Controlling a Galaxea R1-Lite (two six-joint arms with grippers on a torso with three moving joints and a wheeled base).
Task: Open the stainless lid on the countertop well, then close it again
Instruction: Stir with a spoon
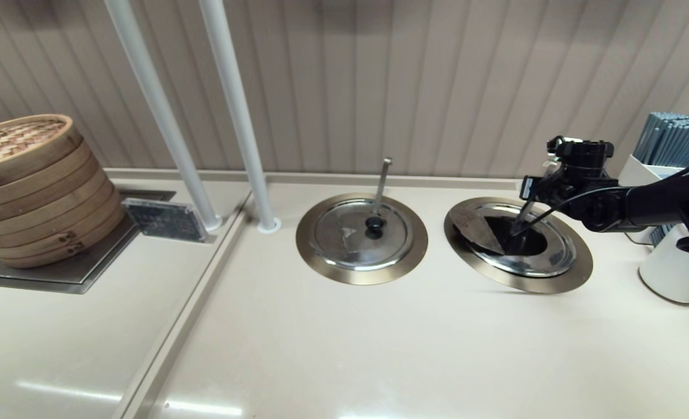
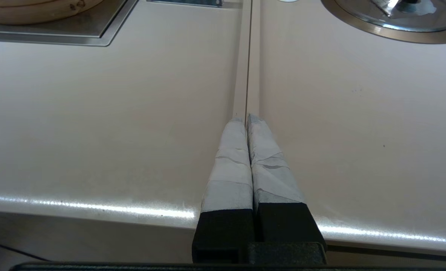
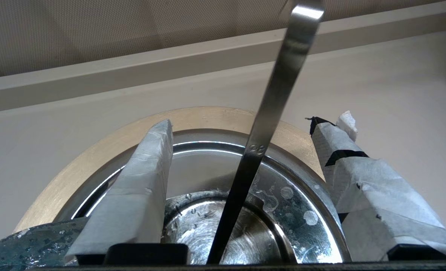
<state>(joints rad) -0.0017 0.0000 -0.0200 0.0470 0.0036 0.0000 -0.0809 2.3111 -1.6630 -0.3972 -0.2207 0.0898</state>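
The countertop well (image 1: 519,285) has a brass-coloured ring (image 3: 208,118) and a dark, uncovered middle. The stainless lid (image 1: 477,228) lies tilted over the well's left part; its knob is hidden. In the right wrist view a wet dark edge (image 3: 19,248) is probably this lid. My right gripper (image 1: 528,212) hangs open over the well, holding nothing. The slanting ladle handle (image 3: 268,124) rises between its taped fingers (image 3: 144,180) without touching them. My left gripper (image 2: 247,116) is shut and empty, parked low over the counter's front edge, outside the head view.
To the left sits the twin well with its lid (image 1: 361,235) on and an upright ladle handle (image 1: 383,177). Bamboo steamers (image 1: 30,186) stand far left, with two white poles (image 1: 234,116) to their right. White holders (image 1: 670,267) and grey sticks (image 1: 679,137) crowd the right arm.
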